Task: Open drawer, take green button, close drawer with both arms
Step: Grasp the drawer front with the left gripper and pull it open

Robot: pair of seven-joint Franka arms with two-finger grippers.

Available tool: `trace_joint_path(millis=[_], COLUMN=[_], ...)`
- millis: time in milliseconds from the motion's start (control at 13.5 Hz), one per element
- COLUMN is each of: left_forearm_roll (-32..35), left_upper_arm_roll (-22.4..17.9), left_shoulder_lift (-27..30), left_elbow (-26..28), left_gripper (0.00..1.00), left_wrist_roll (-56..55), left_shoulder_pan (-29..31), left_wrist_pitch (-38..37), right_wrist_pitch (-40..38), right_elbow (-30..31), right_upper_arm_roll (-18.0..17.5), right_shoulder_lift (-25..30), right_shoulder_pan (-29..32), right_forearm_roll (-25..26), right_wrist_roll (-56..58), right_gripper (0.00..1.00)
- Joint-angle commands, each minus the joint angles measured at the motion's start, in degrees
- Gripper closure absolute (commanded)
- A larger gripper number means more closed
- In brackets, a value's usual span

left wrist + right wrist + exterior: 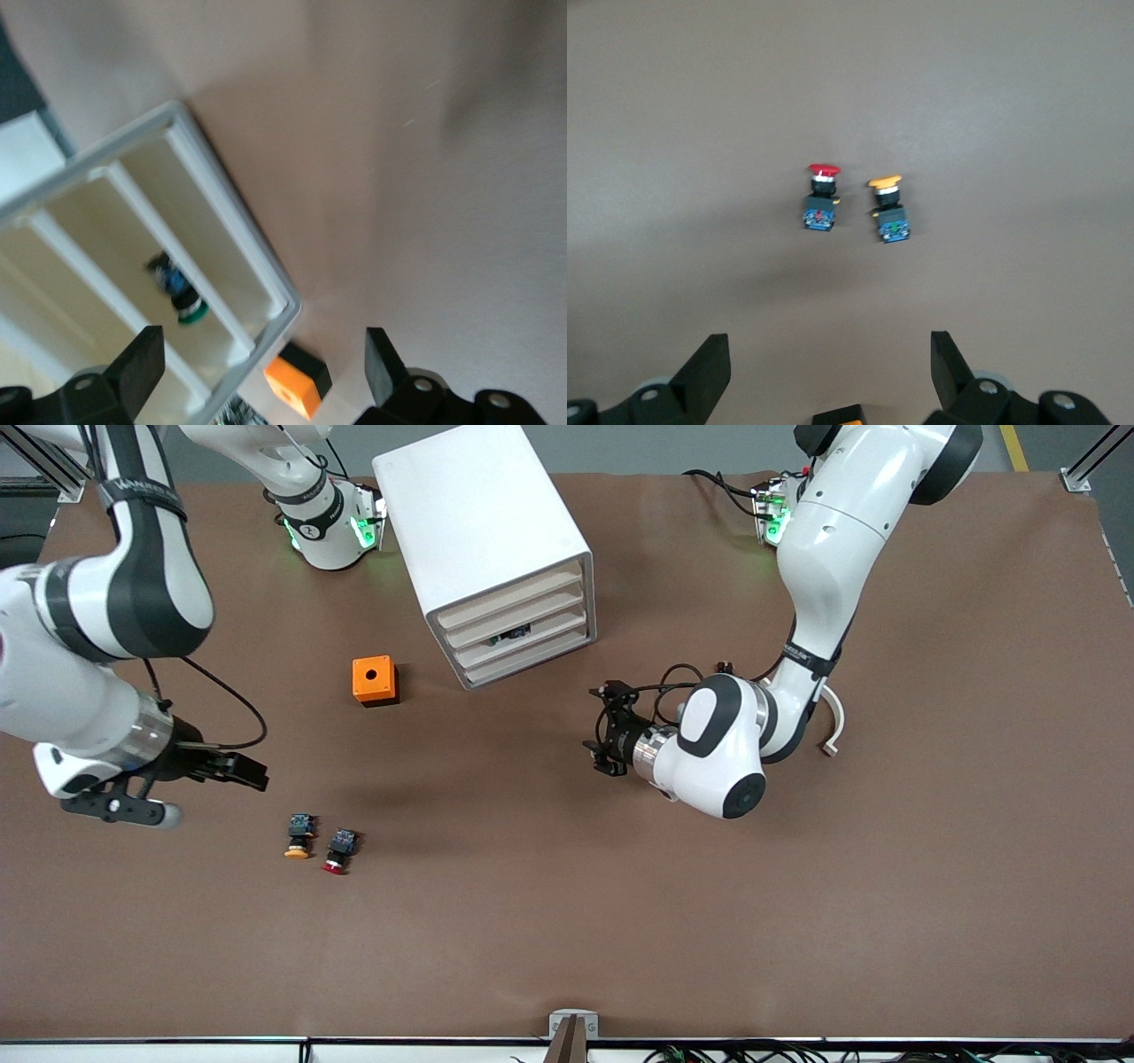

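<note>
The white cabinet [483,522] stands at the table's back middle with its four drawers pushed in. The green-capped button [510,635] shows through the gap above the third drawer [532,646]. In the left wrist view the button [180,297] lies in that drawer [133,266]. My left gripper [592,729] is open and empty, in front of the cabinet and apart from it; it also shows in the left wrist view [261,363]. My right gripper [255,772] is open and empty over the table near the right arm's end; it also shows in the right wrist view [828,363].
An orange box [375,680] with a round hole sits beside the cabinet toward the right arm's end. It shows in both wrist views [297,383] [837,414]. An orange-capped button [299,837] [888,210] and a red-capped button [338,851] [822,197] lie nearer the front camera.
</note>
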State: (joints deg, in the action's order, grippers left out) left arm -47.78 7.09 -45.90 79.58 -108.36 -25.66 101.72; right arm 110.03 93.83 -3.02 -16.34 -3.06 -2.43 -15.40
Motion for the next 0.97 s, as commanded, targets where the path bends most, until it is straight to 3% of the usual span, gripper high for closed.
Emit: trace_joint_path(millis=[0, 297, 594, 891], left_forearm_roll=[-5.3, -8.0, -9.2, -9.3], left_upper_arm_roll=[-0.4, -0.3, -0.3, -0.3], left_shoulder_lift=[-1.6, -5.5, -8.3, -10.6], left_elbow=[0.7, 0.6, 0.5, 0.4], left_gripper=[0.01, 0.07, 0.21, 0.38], left_wrist_roll=[-9.1, -26.8, -27.8, -27.8], left_shoulder_pan=[-2.9, -7.3, -8.8, -10.9], left_wrist_pitch=[0.0, -3.1, -12.3, -13.2], right_wrist_pitch=[0.2, 2.8, 2.7, 2.6], right_elbow=[-1.5, -2.2, -2.2, -2.6], right_upper_arm_roll=[-0.9, -1.0, -1.1, -5.5], right_shoulder_lift=[-3.3, -7.8, -8.9, -8.8], right_shoulder_pan=[0.2, 0.2, -2.1, -2.2], right_forearm_roll=[-0.7, -0.7, -0.8, -0.9], right_wrist_roll=[-1.7, -1.8, -10.7, -23.9], right_gripper=[0.0, 0.0, 0.0, 0.0])
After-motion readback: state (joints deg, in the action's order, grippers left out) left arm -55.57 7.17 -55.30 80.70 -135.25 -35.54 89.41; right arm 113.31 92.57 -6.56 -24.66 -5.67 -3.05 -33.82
